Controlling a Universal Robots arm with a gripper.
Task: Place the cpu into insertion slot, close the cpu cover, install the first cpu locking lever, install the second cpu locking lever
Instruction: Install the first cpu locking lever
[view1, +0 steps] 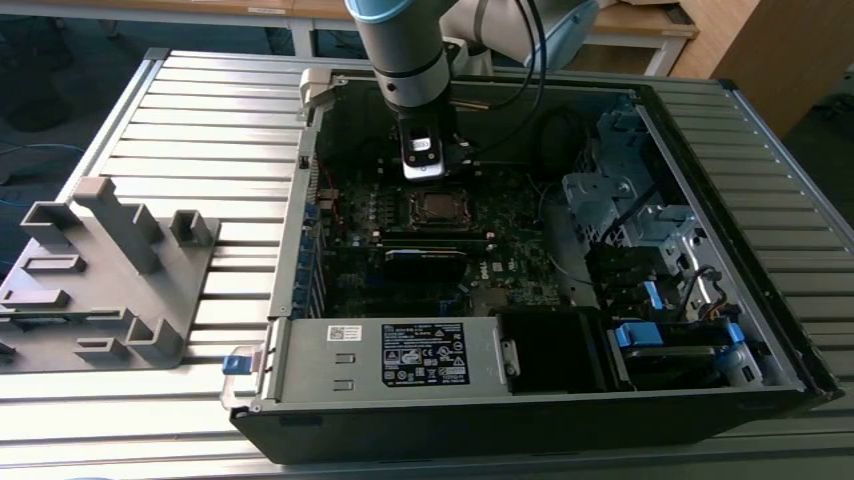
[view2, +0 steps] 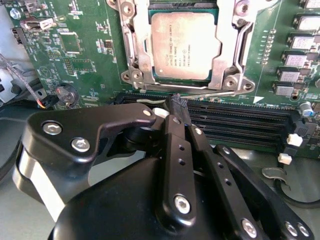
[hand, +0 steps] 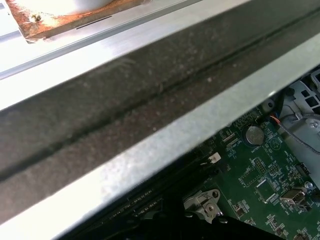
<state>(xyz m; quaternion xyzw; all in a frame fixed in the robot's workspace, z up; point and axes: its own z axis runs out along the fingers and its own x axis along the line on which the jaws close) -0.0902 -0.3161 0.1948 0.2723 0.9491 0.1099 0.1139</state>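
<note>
One closed claw (view2: 178, 104) hangs just beside the cpu cover (view2: 227, 55) lying flat around the seated cpu (view2: 185, 45).

The case (view1: 742, 235) lies open on top, so the way down to the board (view1: 514, 262) is free from above. Its walls hem every side. The power-supply box (view1: 420, 352) fills the near end and the drive cage (view1: 627, 205) the exterior view's right. Memory slots (view2: 240, 119) lie between the gripper (view2: 177, 103) and the socket cover (view2: 228, 56).
</note>
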